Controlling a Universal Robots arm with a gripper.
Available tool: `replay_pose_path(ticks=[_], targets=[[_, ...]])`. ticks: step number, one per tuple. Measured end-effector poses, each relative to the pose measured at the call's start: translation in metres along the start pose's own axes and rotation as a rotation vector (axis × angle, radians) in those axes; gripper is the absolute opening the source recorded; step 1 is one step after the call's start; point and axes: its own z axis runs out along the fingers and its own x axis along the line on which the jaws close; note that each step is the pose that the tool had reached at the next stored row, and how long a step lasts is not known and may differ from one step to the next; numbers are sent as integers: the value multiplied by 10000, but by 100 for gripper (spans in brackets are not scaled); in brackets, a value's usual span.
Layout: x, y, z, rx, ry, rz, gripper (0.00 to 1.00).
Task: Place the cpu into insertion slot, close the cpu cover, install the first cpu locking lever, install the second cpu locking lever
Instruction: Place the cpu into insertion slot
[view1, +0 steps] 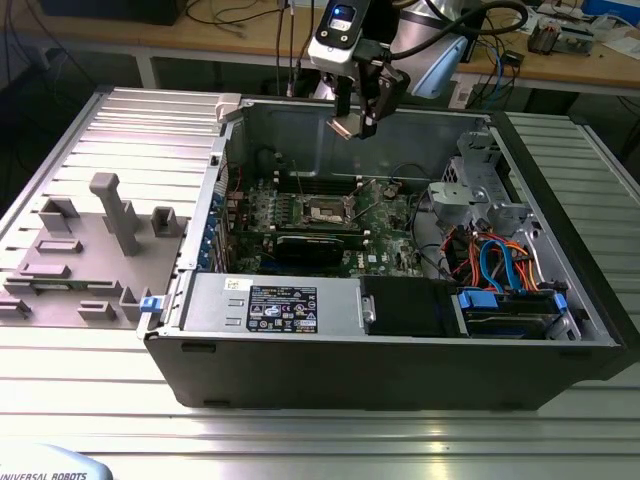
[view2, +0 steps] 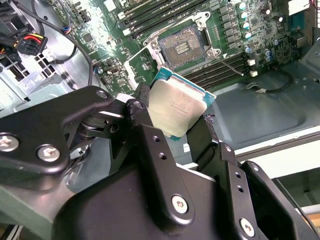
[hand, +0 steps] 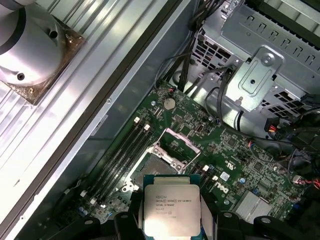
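**Reporter:** What is the cpu (hand: 171, 207) made of?

**Photographer:** It has a silvery-grey metal top, smooth with a dull sheen, over a thin green board edge.

**Reporter:** And the gripper (view2: 175, 114)?

**Photographer:** Its 2 fingers (view2: 150, 150) are smooth, matt black, studded with bright metal screw heads.

**Reporter:** The insertion slot (view2: 182, 47)?

**Photographer:** It has a dark centre and a silvery metal rim, set in a glossy green circuit board (view2: 227, 42). The cpu cover (hand: 169, 154) is thin bare metal.

**Reporter:** The surroundings?

**Photographer:** The computer case (view1: 300, 130) is matt grey sheet metal inside. The ribbed table (view1: 300, 440) is satin aluminium, and the fixtures (view1: 115, 210) look like matt grey plastic.
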Motion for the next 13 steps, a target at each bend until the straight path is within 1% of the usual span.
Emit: replay_pose_path(ticks=[7, 13], targets=[[0, 0, 0, -1, 0, 8, 54], [0, 0, 0, -3, -11, 129, 54]])
